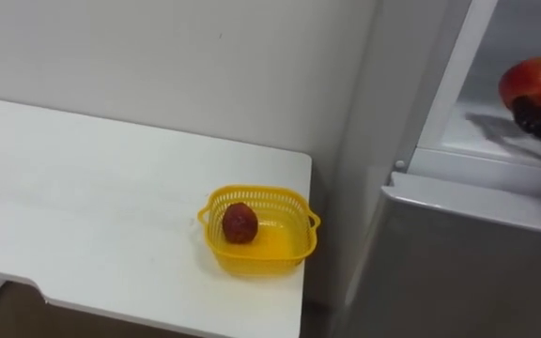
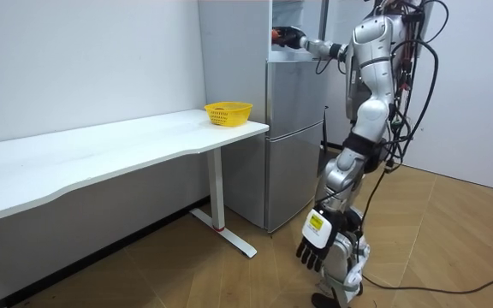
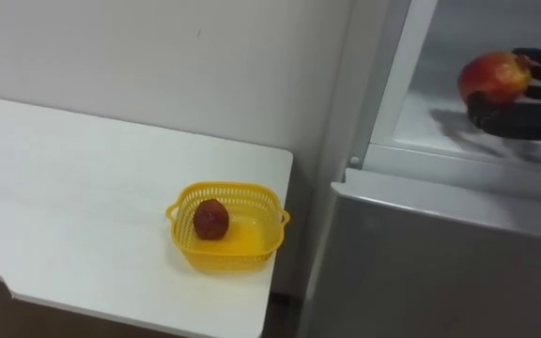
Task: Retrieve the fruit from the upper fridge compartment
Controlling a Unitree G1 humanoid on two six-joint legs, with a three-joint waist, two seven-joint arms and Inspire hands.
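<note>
- Standing open: tall grey metal fridge (image 3: 421, 253); the withdrawal should stay level and clear the shelf lip.
- White rectangular table (image 1: 83, 207), beside it.
- Yellow plastic mesh basket (image 1: 261, 263), holding dark red round fruit (image 1: 239, 222).
- Right hand (image 3: 524, 111), curled around round red-yellow fruit (image 3: 492, 75) in upper compartment.
- Left hand (image 2: 315, 244), hanging, fingers relaxed.

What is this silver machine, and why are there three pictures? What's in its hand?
It is a robot shaped like a person, standing at a grey fridge. Two pictures come from cameras in its head, like eyes. The third comes from a camera across the room. On the white table sits a yellow plastic basket with a dark red fruit inside. Its right robot hand reaches into the fridge's open top part and is curled around a round red and yellow fruit. Its left robot hand hangs open at its side.
</note>
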